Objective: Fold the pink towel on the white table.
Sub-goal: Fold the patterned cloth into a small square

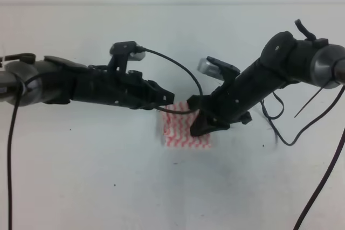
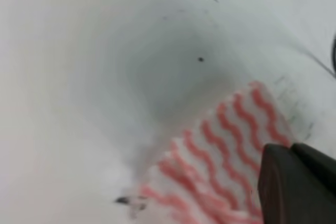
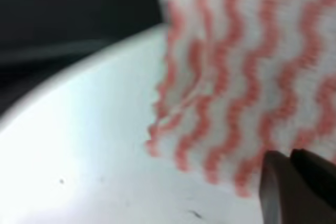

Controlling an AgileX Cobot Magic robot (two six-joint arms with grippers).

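The pink towel [image 1: 183, 130] lies near the middle of the white table [image 1: 81, 181], bunched small between my two arms. My left gripper [image 1: 166, 98] sits at its upper left corner, my right gripper [image 1: 202, 124] at its right edge. Both wrist views show only a dark fingertip [image 2: 294, 187] over striped cloth, so I cannot tell how wide either stands or whether it holds the towel.
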